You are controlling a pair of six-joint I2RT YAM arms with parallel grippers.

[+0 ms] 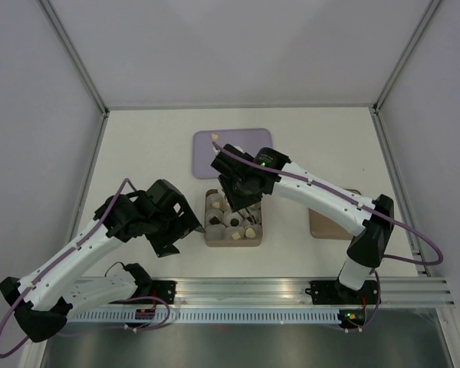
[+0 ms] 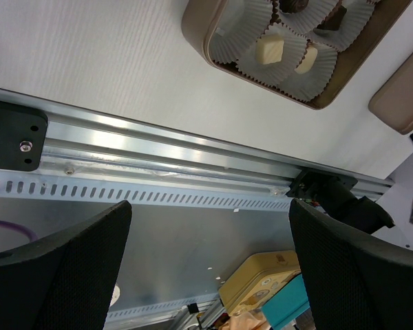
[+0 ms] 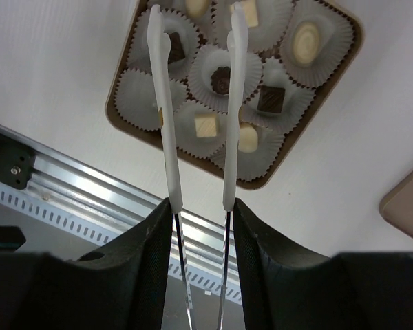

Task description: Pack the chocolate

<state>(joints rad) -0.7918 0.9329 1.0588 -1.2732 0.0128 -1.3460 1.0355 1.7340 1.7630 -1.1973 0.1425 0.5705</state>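
Observation:
A brown box [image 3: 261,184] of white paper cups holds several pieces of chocolate, such as a pale square [image 3: 206,125] and a dark one [image 3: 222,82]. My right gripper [image 3: 201,206] is shut on silver tongs [image 3: 166,124] with white tips. The tips stand apart above the box with nothing pinched between them. One more pale chocolate [image 1: 215,137] lies on the purple tray [image 1: 207,161] behind the box [image 1: 231,241]. My left gripper [image 2: 210,268] hangs open and holds nothing, left of the box and over the bare table; in the top view the left gripper [image 1: 185,224] sits close to the box's left wall.
A brown lid [image 1: 322,226] lies right of the box. The aluminium rail [image 2: 165,158] runs along the near table edge. White enclosure walls close in the sides and back.

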